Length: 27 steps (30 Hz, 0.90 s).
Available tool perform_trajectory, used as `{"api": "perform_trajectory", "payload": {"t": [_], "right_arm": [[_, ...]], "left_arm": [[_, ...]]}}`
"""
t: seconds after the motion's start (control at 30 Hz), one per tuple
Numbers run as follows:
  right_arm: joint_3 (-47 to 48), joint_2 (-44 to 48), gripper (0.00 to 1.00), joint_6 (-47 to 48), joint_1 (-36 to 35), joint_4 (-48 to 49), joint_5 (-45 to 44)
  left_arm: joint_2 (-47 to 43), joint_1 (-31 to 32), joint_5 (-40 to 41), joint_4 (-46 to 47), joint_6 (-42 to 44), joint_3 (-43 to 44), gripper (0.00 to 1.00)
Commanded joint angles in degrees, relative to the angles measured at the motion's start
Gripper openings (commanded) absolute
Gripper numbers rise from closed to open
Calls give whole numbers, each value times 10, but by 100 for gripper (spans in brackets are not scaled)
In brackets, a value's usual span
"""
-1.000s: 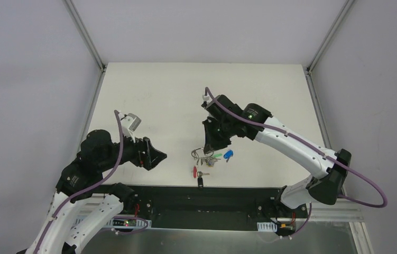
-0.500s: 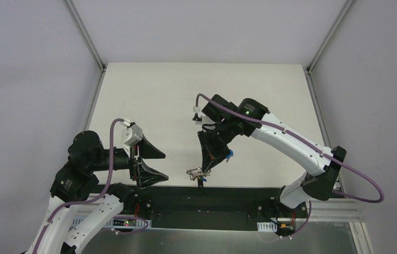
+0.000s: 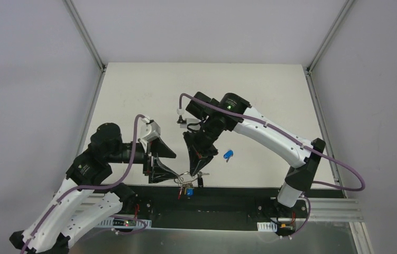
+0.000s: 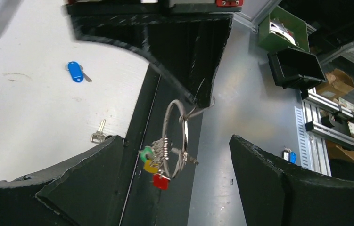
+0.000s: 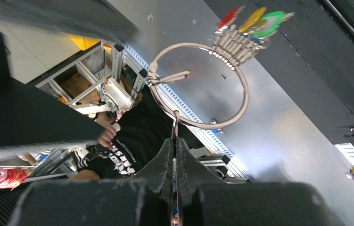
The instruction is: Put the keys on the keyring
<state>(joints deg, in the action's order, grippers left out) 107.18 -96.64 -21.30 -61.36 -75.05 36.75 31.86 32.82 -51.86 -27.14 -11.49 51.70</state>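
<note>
Task incomplete. The small silver key with a bright blue plastic head cap (image 3: pixel 228 155) lies loose on the white surface (image 3: pixel 148 95), toward its near edge. A second small silver key (image 4: pixel 98 136) lies at that edge. Neither is threaded.

The right hand (image 3: pixel 196 172) is clenched on the large silver wire keyring (image 5: pixel 247 96), which carries the red, yellow and green-capped keys (image 4: pixel 153 165). The left hand (image 3: pixel 173 168) is spread wide and empty, flanking the ring.

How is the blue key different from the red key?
The blue key lies flat on the table; the red key hangs in the air. The blue key is loose; the red key is on the keyring, which the right gripper pinches. Both have coloured caps.
</note>
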Motion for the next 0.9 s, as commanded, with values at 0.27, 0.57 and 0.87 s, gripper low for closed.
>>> {"api": "perform_trajectory", "payload": {"t": [0.27, 0.57, 0.87], "right_arm": [[61, -44, 0, 21, 39, -26, 93], [-20, -14, 0, -6, 44, 44, 129], [-41, 8, 0, -9, 58, 58, 134]], "left_arm": [[106, 152, 161, 34, 58, 26, 82], [115, 228, 230, 68, 69, 4, 76], [110, 302, 262, 83, 86, -18, 66]]}}
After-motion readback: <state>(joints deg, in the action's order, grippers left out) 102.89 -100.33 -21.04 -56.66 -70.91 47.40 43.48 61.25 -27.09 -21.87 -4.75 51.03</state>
